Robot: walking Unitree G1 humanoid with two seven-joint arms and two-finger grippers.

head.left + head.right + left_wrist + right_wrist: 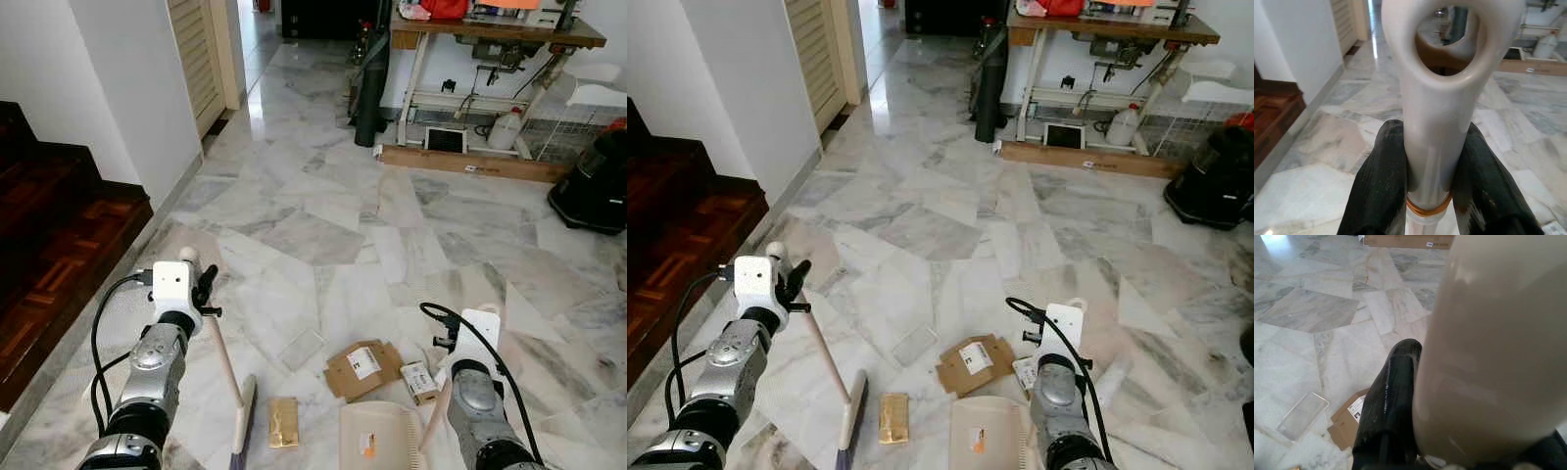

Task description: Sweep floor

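My left gripper (204, 290) is shut on the white broom handle (1439, 122), just below its hanging loop. The handle slants down to the broom head (242, 415) on the marble floor. On the right, my other gripper (453, 352) is shut on the cream dustpan's handle (1493, 357); one black finger (1390, 401) lies along it. The dustpan (377, 437) rests on the floor between my arms. Litter lies in front of it: a flattened cardboard box (362, 368), a small carton (419, 382), a yellow packet (283, 421) and a clear plastic tray (301, 348).
Dark wooden stairs (49, 264) and a white wall (137, 88) border the left. At the back stand a workbench (490, 34), a black rolled mat (372, 88), a long cardboard box and a black bin-like object (598, 181). Marble floor (313, 215) stretches ahead.
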